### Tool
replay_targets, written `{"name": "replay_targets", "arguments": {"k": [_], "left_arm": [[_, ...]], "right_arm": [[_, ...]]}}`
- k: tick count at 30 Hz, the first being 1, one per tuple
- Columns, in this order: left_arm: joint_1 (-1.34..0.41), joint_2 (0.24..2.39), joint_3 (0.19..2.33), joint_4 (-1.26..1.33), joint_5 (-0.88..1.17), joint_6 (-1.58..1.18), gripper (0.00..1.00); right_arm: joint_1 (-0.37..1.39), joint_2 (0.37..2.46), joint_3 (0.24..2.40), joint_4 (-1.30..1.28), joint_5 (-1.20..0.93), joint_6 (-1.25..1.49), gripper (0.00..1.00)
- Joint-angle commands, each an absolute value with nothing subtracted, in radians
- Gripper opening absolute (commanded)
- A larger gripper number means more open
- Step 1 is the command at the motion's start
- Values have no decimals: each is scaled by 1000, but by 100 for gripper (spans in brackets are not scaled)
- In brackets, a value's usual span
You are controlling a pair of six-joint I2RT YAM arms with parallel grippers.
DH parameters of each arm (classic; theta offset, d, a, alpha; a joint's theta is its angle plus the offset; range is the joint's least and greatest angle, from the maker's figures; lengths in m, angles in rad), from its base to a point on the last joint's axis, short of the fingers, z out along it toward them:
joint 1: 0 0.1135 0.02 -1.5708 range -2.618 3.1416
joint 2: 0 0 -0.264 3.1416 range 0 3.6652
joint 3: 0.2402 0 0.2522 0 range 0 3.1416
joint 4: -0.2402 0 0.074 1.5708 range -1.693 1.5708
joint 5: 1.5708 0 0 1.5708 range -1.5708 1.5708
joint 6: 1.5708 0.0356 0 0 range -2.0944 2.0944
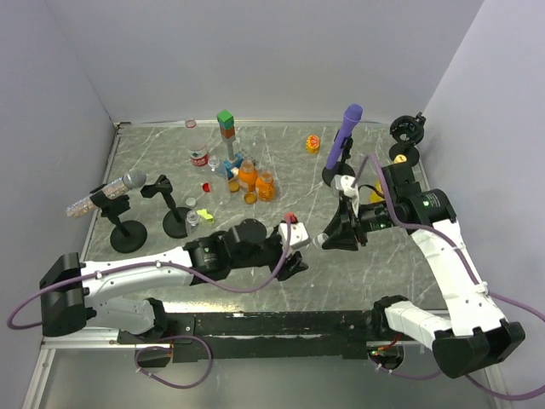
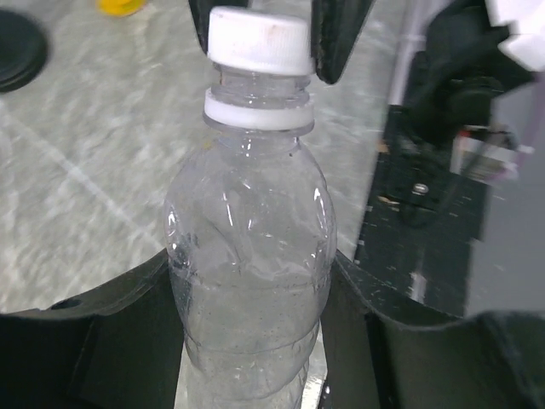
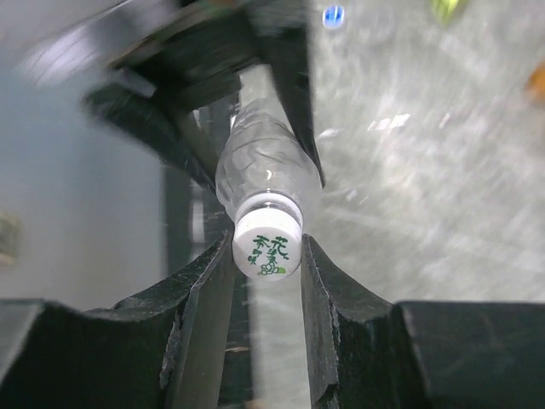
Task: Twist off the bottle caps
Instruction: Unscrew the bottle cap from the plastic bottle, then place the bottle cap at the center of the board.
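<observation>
**Step in hand: cap gripped, rotation due.**

The left fingers (image 2: 111, 341) clamp the body of the clear, ribbed plastic bottle (image 2: 251, 281). In the left wrist view they bear on it at 9 and 3 o'clock.

The bottle appears to be held off the table (image 1: 349, 281), between the two arms. In the top view it is near 4 o'clock from the table's centre.

The right fingers (image 3: 204, 315) pinch the white round plastic screw cap (image 3: 266, 243). In the right wrist view they touch it at 9 and 3 o'clock. The cap is on the neck, above a white collar ring, so we judge the unscrewing as not yet done.

**Next move, in our judgement:**
- We turn the right wrist about the bottle's long axis in the loosening direction.
- We keep the left fingers firm on the body and hold both axes in line.
- We watch the thin wall, which may twist or slip under torque.
</observation>
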State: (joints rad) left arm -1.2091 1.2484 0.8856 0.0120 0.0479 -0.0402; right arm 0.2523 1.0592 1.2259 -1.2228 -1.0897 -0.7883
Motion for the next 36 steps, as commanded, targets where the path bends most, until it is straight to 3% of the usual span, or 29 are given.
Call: {"name": "replay_targets", "arguments": {"k": [1, 8, 17, 26, 36], "left_arm": [[-1100, 1198, 871, 92, 391, -29, 26], [-1074, 1218, 893, 55, 448, -12, 26], [-1074, 1204, 878, 37, 358, -12, 26], [-1074, 1025, 709, 152, 192, -57, 26], [-1074, 853, 634, 158, 72, -74, 26]], "right_arm": [[264, 964, 1198, -1200, -1184, -1115, 15], [264, 951, 1204, -1121, -1189, -1017, 21], [256, 951, 1223, -1129, -1220, -920, 20], [130, 867, 1085, -899, -1258, -649, 24], [126, 923, 951, -715, -1071, -462, 27]]}}
